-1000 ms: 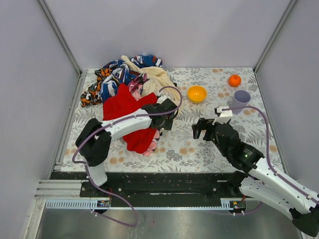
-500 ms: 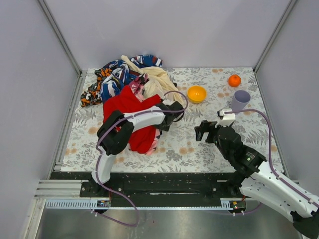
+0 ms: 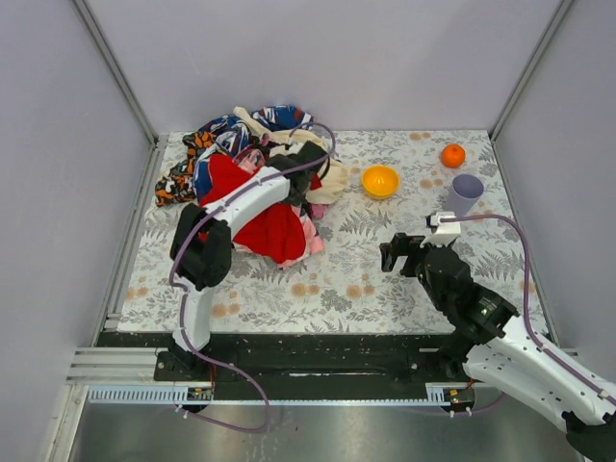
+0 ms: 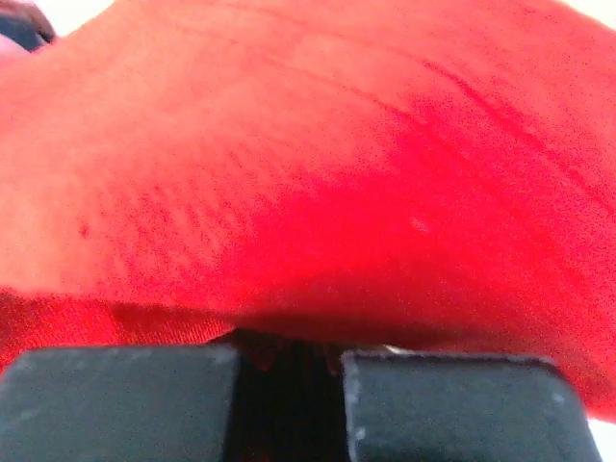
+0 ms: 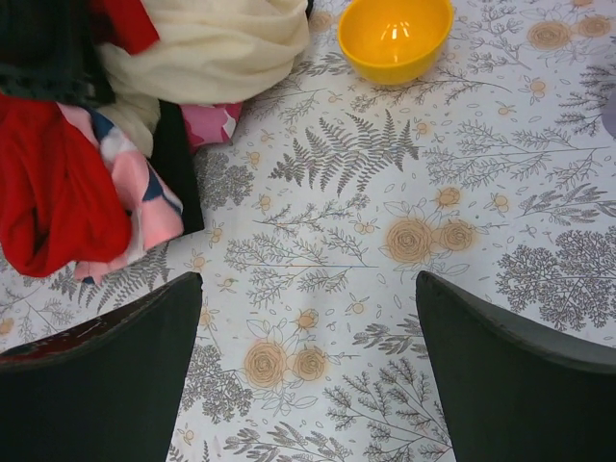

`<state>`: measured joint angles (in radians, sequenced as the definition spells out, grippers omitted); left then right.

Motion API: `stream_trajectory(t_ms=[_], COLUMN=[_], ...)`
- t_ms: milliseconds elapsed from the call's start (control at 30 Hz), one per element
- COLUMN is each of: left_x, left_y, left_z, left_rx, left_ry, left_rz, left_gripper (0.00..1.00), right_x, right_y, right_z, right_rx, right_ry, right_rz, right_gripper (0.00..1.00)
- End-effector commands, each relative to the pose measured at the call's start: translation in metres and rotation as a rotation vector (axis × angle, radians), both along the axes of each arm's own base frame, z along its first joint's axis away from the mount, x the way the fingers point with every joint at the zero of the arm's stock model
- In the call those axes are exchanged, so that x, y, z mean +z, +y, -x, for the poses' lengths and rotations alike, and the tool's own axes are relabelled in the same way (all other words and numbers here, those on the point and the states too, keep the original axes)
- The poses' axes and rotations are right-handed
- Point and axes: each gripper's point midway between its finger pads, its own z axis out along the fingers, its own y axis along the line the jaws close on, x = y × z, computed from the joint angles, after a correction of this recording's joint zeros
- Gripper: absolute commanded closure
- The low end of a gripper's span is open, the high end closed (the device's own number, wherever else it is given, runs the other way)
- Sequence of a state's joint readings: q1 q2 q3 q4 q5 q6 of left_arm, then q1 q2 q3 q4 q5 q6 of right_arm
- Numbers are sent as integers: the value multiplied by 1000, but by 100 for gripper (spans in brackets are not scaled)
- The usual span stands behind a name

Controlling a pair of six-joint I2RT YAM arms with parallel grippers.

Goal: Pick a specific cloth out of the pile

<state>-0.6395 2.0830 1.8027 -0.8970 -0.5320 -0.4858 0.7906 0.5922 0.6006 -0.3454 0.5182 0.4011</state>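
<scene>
Two hands are in view. Nearest, the right hand (image 5: 308,289) hovers over the floral counter (image 3: 356,279) with its fingers spread wide, holding nothing. Farther left, the left hand (image 4: 289,380) is raised above the pile (image 3: 226,144), fingers closed to a narrow dark slit. Red cloth (image 3: 274,231) fills its wrist view, so I cannot tell which fabric it pinches. The likely trouble is that it has caught the red cloth instead of, or along with, the black one. A pull could then drag tangled neighbours such as the pink-and-white cloth (image 5: 135,207) toward the yellow bowl (image 3: 380,180). The black cloth (image 5: 181,173) looks plain, matte and soft. It shows as a dark strip at the pile's right edge, beside the pink piece and mostly buried.
</scene>
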Motion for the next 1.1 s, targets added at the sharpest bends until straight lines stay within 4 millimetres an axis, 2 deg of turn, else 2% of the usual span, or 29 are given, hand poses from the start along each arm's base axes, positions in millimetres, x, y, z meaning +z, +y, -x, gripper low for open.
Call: stream_trajectory(t_ms=[0,67,167,233,300,400,567,667,700,833,900,967,1000,1067], left_x=[107,131,165,179,182,170,126,95,80,34,25,30,38,71], left_y=[19,36,70,93,115,133,155,170,173,175,171,164,163,163], left_z=[-51,-66,-90,-106,-124,-151,-201,-225,-231,-236,-234,-231,-229,-221], left_rx=[-34,-38,-24,-1,30,57,100,142,153,184,195,170,158,134], left_ry=[-235,-274,-338,-392,-431,-437,-408,-416,-407,-335,-306,-292,-295,-329], left_rz=[194,254,334,343,350,434,556,575,589,617,639,670,672,668], left_gripper=[98,97,95,94,94,94,94,94,94,89,79,66,44,5], right_x=[0,-3,-8,-12,-14,-19,-20,-26,-33,-35,-31,-35,-37,-35], right_y=[-8,-8,-7,-6,-3,4,26,56,73,129,160,187,198,220], right_z=[-5,-7,-12,-16,-21,-29,-51,-69,-78,-112,-132,-150,-157,-169], right_rx=[-53,-60,-70,-76,-77,-69,-68,-13,19,100,137,174,185,213], right_ry=[-6,1,20,33,43,61,86,111,133,181,191,208,217,218], right_rz=[19,36,81,112,140,188,215,202,195,153,126,116,107,75], right_gripper=[1,1,1,1,1,1,0,1,0,1,1,1,1,1])
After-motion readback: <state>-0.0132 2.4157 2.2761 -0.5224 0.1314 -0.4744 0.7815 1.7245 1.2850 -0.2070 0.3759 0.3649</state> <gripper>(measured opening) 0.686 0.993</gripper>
